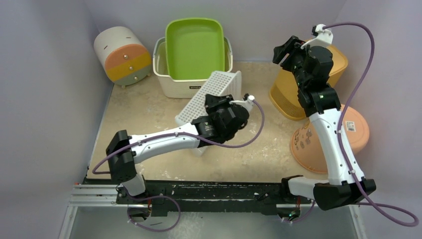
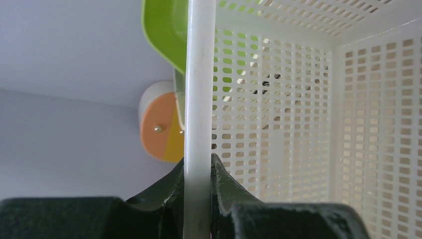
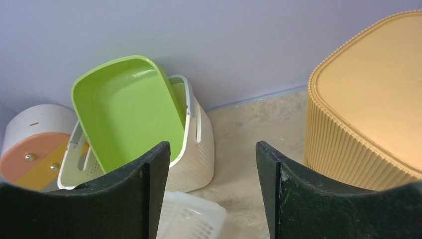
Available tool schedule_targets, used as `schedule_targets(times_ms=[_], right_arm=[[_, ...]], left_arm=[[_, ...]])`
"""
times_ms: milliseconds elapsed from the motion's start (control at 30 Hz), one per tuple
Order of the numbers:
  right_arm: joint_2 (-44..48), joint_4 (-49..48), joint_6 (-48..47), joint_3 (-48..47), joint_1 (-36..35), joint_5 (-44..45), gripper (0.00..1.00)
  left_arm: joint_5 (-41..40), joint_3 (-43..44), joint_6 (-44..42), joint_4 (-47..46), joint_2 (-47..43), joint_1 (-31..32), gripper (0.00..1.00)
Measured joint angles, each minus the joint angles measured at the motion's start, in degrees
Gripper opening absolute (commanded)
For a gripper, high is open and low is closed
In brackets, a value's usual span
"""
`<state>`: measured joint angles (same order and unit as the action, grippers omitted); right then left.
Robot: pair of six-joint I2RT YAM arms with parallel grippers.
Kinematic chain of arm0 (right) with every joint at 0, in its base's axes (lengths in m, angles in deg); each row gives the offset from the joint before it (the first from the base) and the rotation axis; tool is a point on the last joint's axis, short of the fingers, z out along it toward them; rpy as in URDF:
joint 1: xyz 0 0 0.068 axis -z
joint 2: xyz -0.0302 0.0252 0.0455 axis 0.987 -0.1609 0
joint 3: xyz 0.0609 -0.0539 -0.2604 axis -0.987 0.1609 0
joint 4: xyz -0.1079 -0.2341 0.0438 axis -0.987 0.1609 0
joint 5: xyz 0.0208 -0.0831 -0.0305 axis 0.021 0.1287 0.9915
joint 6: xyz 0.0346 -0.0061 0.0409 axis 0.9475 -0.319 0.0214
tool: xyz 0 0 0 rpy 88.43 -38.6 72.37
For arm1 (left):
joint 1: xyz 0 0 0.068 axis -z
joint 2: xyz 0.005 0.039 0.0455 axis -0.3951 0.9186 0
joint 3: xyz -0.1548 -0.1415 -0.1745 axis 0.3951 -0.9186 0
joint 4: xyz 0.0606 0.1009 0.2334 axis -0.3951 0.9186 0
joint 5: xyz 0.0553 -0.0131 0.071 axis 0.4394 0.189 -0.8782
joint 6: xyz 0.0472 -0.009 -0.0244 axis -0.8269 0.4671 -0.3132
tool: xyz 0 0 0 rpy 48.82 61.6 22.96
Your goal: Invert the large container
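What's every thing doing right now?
Mesh basket, tilted, wall pinched by left tool.
Right tool, open, empty.
Green tray, leaning in white bin.
Drum, on its side.
Yellow basket, flat face up.
Orange tub, upside down.

A green tray (image 3: 127,107) is seen ahead and to the left of the right gripper (image 3: 213,149). It is stood on edge inside a white handled bin (image 3: 201,144) and leaned back against the wall. Further to the left of that gripper, a white drum-shaped drawer unit (image 3: 35,144) is found, its round face banded orange and yellow and fitted with small metal knobs. Just to the gripper's right, a yellow ribbed basket (image 3: 368,99) is placed with a closed flat face upward. Well behind the gripper, a peach round bowl (image 1: 356,130) is rested upside down on the beige table (image 1: 149,109).
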<state>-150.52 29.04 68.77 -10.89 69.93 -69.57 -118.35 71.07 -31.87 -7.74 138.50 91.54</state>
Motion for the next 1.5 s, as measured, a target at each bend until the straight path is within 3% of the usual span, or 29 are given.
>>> schedule_targets(times_ms=[200, 500, 700, 1033, 1500], right_arm=[[-3.6, -0.3, -0.8, -0.6, 0.1, -0.2, 0.67], [-3.9, -1.3, -1.3, -0.6, 0.9, -0.5, 0.67], [-3.9, -1.5, -1.4, -0.6, 1.9, -1.1, 0.68], [-3.9, -1.5, -1.4, -0.2, 2.3, -1.5, 0.68], [-3.8, -1.5, -1.4, 0.9, 2.6, -1.5, 0.68]], left_arm=[[-0.7, -4.1, -7.3, -1.7, -7.1, -6.4, 0.0], [-1.8, -16.1, -9.8, -5.9, -6.8, -7.0, 0.0], [-2.6, -14.0, -8.0, -7.3, -4.7, -5.6, 0.0], [-5.9, -9.2, -3.9, -6.6, 4.3, 2.0, 0.0], [-7.6, -6.6, 4.3, -6.1, 8.5, 4.4, 0.0]])
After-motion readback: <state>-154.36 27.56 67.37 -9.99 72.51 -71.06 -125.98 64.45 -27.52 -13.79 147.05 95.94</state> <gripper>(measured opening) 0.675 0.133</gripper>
